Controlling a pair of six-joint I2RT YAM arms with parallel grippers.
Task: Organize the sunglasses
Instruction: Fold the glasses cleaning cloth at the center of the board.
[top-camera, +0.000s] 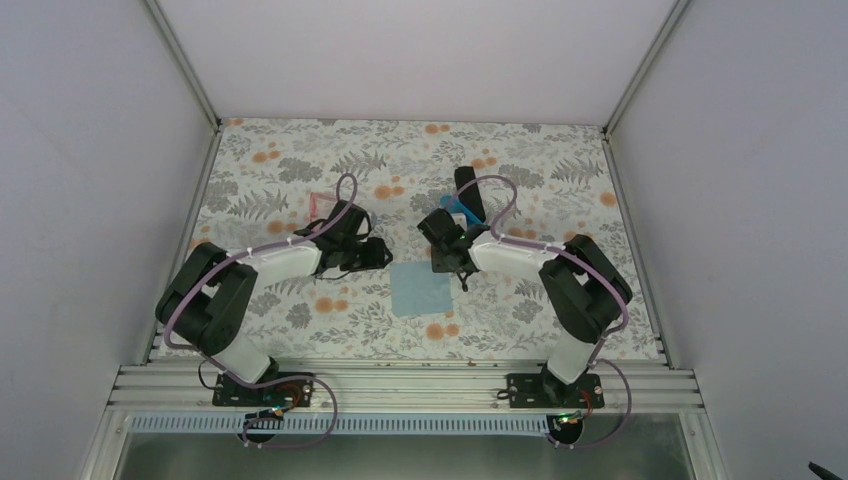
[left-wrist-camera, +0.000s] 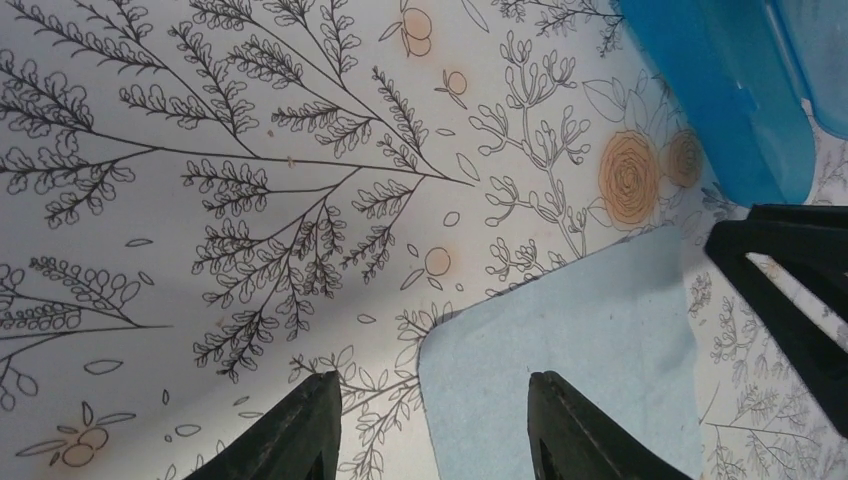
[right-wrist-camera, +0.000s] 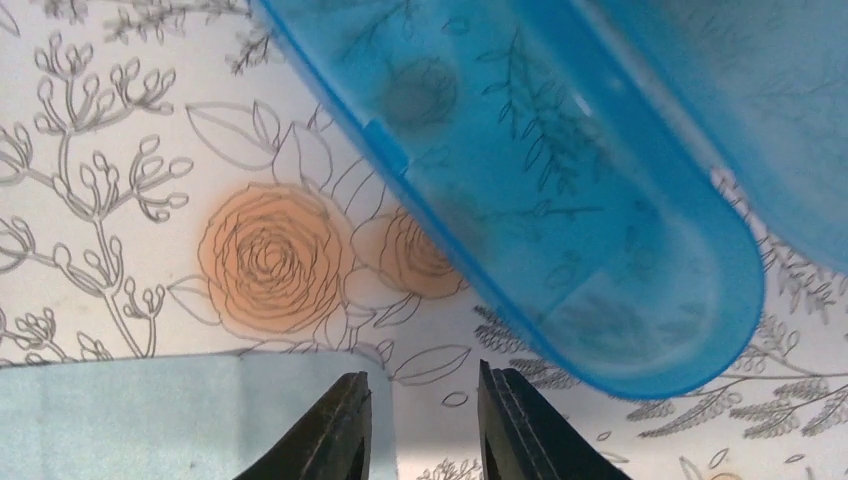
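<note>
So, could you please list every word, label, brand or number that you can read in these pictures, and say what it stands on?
None can be read.
The blue case shows no logo or lettering in either wrist view.
The cloth is plain.
The table cover bears only a print of flowers and leaves.
The sunglasses are too small in the top view to show any marking.
</note>
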